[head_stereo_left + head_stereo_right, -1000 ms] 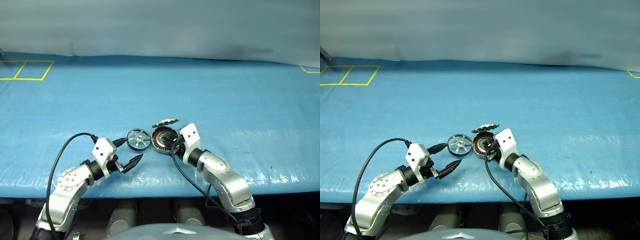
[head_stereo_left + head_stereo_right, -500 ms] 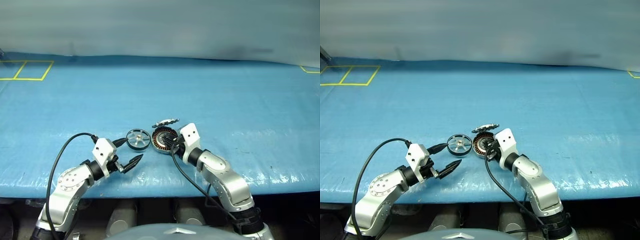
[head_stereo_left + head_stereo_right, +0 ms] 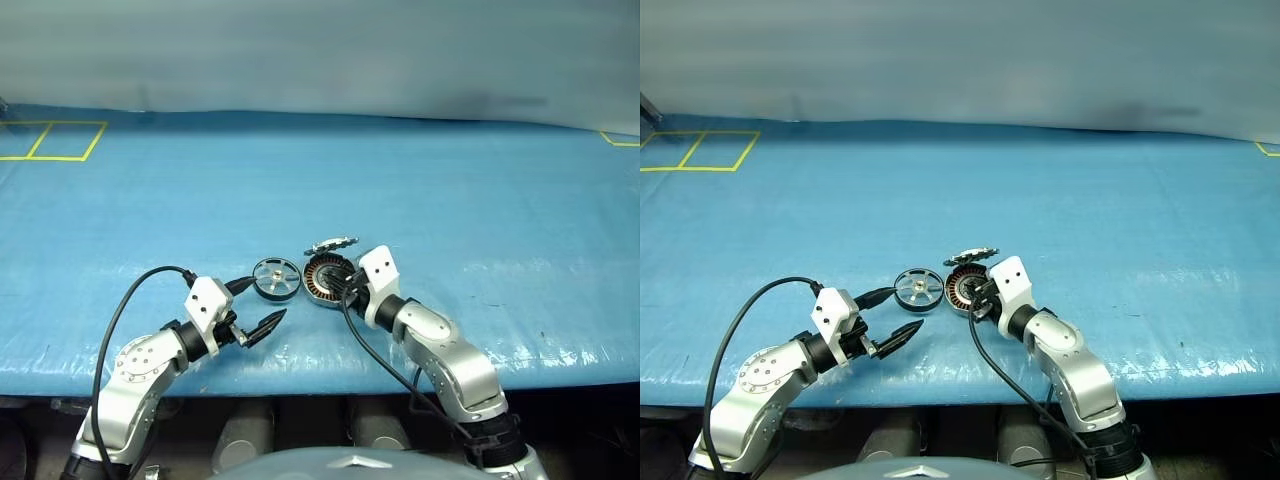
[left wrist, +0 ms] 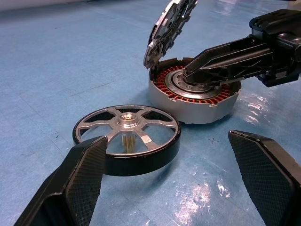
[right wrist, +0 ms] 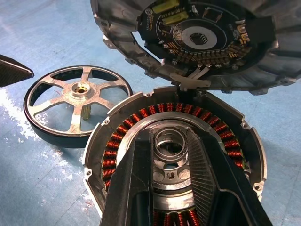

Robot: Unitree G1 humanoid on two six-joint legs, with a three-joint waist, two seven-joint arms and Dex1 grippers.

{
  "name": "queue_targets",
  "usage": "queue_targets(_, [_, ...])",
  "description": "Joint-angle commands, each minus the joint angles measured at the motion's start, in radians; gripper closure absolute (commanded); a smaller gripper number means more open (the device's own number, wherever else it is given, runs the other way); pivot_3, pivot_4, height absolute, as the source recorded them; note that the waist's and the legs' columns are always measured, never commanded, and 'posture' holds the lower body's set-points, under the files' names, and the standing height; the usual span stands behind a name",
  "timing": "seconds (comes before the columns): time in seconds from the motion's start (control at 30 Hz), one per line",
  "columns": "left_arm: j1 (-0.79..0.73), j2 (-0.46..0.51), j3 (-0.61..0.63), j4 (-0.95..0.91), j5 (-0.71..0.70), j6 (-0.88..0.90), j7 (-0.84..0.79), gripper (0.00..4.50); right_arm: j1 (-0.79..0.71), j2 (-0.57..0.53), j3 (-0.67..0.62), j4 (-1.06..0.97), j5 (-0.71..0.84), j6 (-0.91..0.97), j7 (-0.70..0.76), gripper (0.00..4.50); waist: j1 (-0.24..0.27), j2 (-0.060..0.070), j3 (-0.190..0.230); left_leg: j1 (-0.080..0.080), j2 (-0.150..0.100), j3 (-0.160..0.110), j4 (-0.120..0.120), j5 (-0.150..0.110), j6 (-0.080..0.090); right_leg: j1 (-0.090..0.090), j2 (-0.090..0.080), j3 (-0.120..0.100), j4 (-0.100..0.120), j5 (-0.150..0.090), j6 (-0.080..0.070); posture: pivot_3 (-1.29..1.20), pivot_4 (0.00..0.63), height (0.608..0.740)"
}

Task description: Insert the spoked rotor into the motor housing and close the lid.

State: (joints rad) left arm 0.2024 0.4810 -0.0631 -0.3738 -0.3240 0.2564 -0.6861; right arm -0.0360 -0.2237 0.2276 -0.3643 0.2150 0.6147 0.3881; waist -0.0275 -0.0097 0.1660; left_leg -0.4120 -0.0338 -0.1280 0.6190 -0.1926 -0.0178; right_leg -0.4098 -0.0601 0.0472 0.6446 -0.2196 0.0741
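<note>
The spoked rotor (image 3: 277, 278) lies flat on the blue table, a silver wheel with a dark rim, just left of the motor housing (image 3: 325, 278). The housing's copper windings (image 5: 117, 141) are exposed. Its lid (image 3: 332, 244) stands tilted up at the housing's far edge, circuit face (image 5: 188, 37) turned toward the housing. My left gripper (image 3: 264, 300) is open, its fingers (image 4: 80, 179) spread just in front of the rotor and not touching it. My right gripper (image 5: 170, 141) reaches into the housing, shut on the central hub.
A blue sheet covers the table (image 3: 450, 200). Yellow tape marks sit at the far left (image 3: 50, 140) and far right (image 3: 620, 138). The table's front edge (image 3: 320, 368) runs beneath both arms. A black cable (image 3: 120, 310) loops off the left wrist.
</note>
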Motion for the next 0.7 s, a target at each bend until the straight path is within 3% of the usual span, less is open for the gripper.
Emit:
queue_targets(0.03, [-0.005, 0.002, 0.005, -0.013, -0.004, -0.018, -0.01, 0.0, 0.002, -0.006, -0.019, -0.066, 0.027, 0.016, 0.006, 3.84, 0.0, 0.0, 0.0, 0.0, 0.0, 0.0, 0.0, 0.0, 0.0, 0.0, 0.0, 0.0, 0.0, 0.0, 0.0, 0.0, 0.15, 0.74])
queue_targets(0.17, [-0.009, -0.001, 0.003, -0.007, -0.004, -0.02, -0.014, 0.0, 0.003, -0.012, -0.014, -0.072, 0.04, 0.031, 0.015, 3.84, 0.0, 0.0, 0.0, 0.0, 0.0, 0.0, 0.0, 0.0, 0.0, 0.0, 0.0, 0.0, 0.0, 0.0, 0.0, 0.0, 0.15, 0.74])
queue_targets(0.5, [-0.015, -0.007, 0.002, 0.001, 0.001, -0.022, -0.016, 0.0, -0.004, 0.012, -0.003, -0.041, 0.029, 0.004, -0.007, 0.51, 0.0, 0.0, 0.0, 0.0, 0.0, 0.0, 0.0, 0.0, 0.0, 0.0, 0.0, 0.0, 0.0, 0.0, 0.0, 0.0, 0.15, 0.74])
queue_targets(0.7, [-0.015, -0.004, 0.005, -0.002, 0.003, -0.021, -0.016, 0.0, -0.005, 0.016, -0.022, -0.074, 0.046, 0.008, -0.009, 0.51, 0.0, 0.0, 0.0, 0.0, 0.0, 0.0, 0.0, 0.0, 0.0, 0.0, 0.0, 0.0, 0.0, 0.0, 0.0, 0.0, 0.15, 0.74])
